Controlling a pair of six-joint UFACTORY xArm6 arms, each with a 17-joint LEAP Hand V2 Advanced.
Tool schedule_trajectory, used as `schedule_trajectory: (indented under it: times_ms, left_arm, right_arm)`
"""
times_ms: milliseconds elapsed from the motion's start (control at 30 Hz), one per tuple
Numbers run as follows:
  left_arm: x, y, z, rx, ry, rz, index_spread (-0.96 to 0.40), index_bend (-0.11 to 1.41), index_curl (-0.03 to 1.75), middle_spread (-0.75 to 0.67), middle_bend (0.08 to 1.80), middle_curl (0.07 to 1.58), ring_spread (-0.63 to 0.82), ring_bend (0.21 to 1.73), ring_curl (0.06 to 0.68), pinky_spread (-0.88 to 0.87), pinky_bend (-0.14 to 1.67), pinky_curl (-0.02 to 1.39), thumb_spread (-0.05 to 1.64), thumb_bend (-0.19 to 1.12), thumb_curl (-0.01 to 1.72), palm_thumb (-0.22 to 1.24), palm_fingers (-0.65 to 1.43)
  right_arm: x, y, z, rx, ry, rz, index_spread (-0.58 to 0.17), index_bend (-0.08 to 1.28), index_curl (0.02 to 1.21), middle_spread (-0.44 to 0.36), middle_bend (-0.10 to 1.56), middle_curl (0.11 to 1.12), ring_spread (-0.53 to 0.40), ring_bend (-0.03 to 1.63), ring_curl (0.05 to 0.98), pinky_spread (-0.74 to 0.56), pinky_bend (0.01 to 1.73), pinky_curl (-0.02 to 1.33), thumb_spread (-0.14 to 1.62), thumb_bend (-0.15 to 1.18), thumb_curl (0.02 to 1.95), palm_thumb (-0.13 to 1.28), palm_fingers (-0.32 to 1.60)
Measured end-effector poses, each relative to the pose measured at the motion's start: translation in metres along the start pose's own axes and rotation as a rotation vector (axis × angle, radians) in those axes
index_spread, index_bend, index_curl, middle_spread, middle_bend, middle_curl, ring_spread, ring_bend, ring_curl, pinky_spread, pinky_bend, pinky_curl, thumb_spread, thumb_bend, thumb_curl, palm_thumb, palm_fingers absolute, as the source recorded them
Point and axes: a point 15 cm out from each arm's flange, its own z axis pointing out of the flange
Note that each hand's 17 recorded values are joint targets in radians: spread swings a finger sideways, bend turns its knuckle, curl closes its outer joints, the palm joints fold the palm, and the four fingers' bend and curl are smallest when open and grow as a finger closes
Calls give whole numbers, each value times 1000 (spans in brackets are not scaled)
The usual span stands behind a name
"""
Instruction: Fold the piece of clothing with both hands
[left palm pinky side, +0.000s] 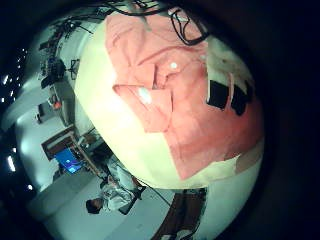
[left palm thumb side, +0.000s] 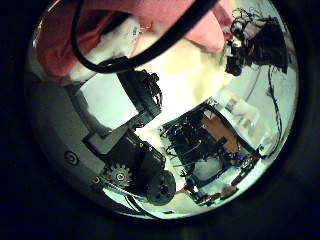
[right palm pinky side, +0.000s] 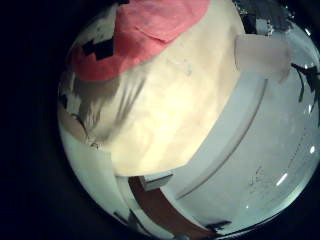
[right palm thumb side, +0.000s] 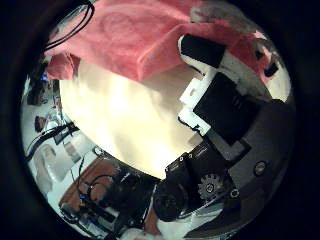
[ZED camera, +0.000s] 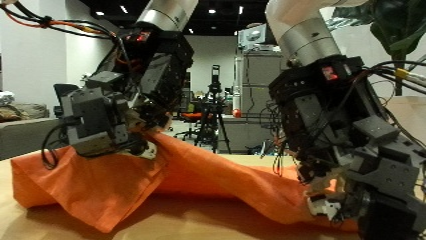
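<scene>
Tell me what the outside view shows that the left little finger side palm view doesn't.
Only the outside view shows both arms hanging down, the left robot hand lifting a fold of the orange garment and the right robot hand low at its other end. Only the palm view shows the garment from above, spread over the pale table. Both show the garment on the table.

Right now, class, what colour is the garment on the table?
Plain orange garment, no pattern; the outside view shows it best.

Plain orange garment (ZED camera: 200, 185) lying on a pale wooden table (ZED camera: 173, 225)

Black-and-white hands are showing above it.
</scene>
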Motion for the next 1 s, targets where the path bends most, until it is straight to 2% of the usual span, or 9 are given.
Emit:
schedule_trajectory:
  times_ms: [67,200,433,633,800,1000]
  left_arm:
    - [2,12,0,-15,2,15,-688,181,1096,-621,792,991,-508,1121,558,-727,935,666,1194,-16,262,558,999]
    - [4,27,-4,-15,3,40,-688,181,1102,-619,793,996,-509,1122,558,-724,933,672,1195,-15,260,557,998]
    - [12,60,-4,-54,8,76,-689,184,1110,-619,785,1002,-510,1124,560,-731,935,677,1202,-13,261,562,990]
    - [24,79,-15,-70,-4,136,-690,181,1115,-620,781,1006,-511,1128,563,-731,925,679,1203,-14,264,569,982]
    - [28,83,-26,-57,-14,149,-689,181,1118,-620,782,1008,-509,1127,562,-736,919,679,1203,-14,266,570,982]
    - [22,76,-52,-32,-20,158,-691,186,1122,-620,776,1009,-507,1126,561,-740,911,681,1202,-14,267,570,990]
  right_arm:
    - [5,2,-10,27,-1,9,-430,818,781,-297,966,812,-259,1242,611,-363,1226,642,1168,9,347,918,1223]
    - [10,15,-26,45,-8,15,-410,865,844,-271,1073,858,-247,1285,634,-326,1274,675,1219,16,362,966,1166]
    - [29,43,-62,107,-16,52,-384,903,919,-239,1145,887,-233,1338,659,-278,1316,716,1268,14,393,1019,1122]
    - [33,68,-85,143,-16,68,-371,913,959,-218,1172,888,-226,1361,665,-261,1322,735,1273,1,419,1049,1119]
    - [24,71,-103,206,-68,81,-365,912,980,-208,1184,885,-221,1372,665,-255,1318,745,1273,-7,430,1055,1118]
    - [29,53,-131,291,-73,97,-359,908,999,-199,1191,880,-218,1378,663,-252,1314,755,1263,-9,447,1059,1117]
